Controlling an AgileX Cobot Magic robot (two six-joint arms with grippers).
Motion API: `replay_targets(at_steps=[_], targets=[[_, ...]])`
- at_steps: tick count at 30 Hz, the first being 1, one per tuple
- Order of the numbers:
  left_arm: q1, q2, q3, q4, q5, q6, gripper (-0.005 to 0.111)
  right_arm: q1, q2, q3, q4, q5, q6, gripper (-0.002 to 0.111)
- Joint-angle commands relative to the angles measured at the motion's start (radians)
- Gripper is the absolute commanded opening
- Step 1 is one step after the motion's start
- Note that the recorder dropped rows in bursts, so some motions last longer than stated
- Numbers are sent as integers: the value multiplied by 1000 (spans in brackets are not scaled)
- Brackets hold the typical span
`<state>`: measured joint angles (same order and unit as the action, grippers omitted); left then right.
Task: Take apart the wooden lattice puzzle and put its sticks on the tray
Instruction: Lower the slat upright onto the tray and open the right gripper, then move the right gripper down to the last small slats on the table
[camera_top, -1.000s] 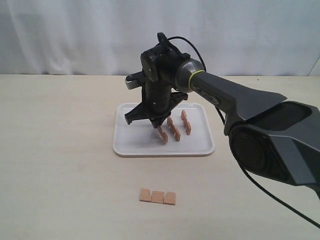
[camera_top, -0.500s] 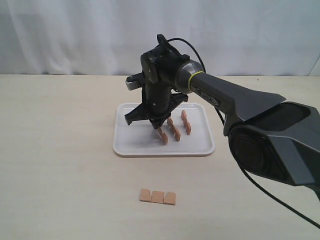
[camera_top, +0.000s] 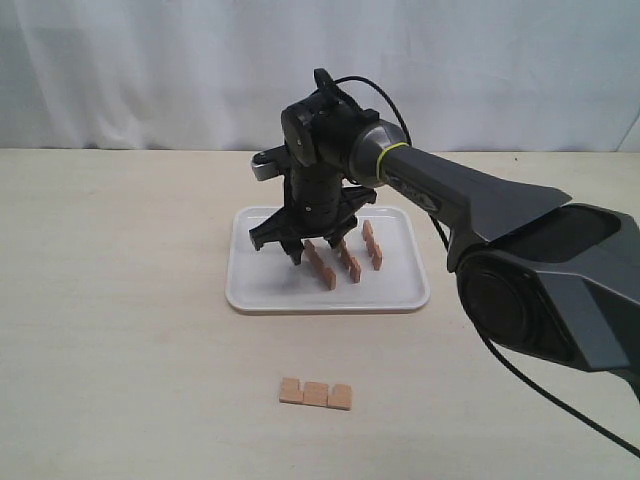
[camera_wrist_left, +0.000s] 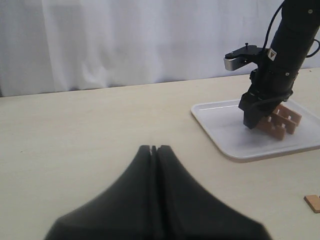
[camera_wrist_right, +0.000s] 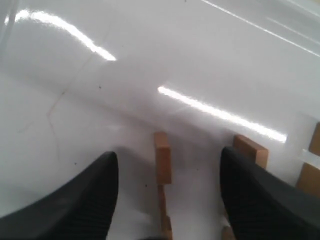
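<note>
Though the R tool (camera_top: 312, 250) sits low over the tray (camera_top: 243, 292), its jaws are spread & clamp nothing. In the R wrist view the two dark fingers (camera_wrist_right: 80, 197) flank the 1st stick (camera_wrist_right: 161, 159) w/ white tray floor showing on both sides of it, so neither finger touches it. That stick stands on its long edge on the tray. The 2nd stick (camera_top: 349, 262) & 3rd stick (camera_top: 372, 246) stand the same way just beside it, approx. parallel, each apart from the next. In the L wrist view their teeth point up like small combs. The 4th stick (camera_top: 315, 393) lies flat on the pale surface (camera_top: 120, 330), well apart from the tray & on the camera side of it in the ext. view. Nothing touches it. All 4 sticks are separate, none interlocked w/ another. The L tool (camera_wrist_left: 153, 149) is above bare surface, well apart from the tray, jaws pressed together w/ only a thin seam between them, holding nothing. A white curtain (camera_top: 150, 70) hangs behind the surface.
</note>
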<state>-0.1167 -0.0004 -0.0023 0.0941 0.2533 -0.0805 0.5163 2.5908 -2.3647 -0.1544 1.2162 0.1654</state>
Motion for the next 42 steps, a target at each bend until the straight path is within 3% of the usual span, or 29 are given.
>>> replay_targets(at_steps=[1,9,12,16,30,42], targets=[[1,0,2,-1,-12,-3,0,-3,-3,-8,7,5,3,59],[1,0,2,-1,-12,-3,0,-3,-61,-76,204,5,-19,54],[1,0,2,-1,-12,-3,0,-3,-94,-75,229,5,-24,40],[1,0,2,-1,-12,-3,0,19,-140,-25,286,5,-145,4],[1,0,2,-1,-12,-3,0,166,-385,505,164,5,-517,4],[1,0,2,-1,-12,-3,0,172,-391,692,169,5,-703,5]])
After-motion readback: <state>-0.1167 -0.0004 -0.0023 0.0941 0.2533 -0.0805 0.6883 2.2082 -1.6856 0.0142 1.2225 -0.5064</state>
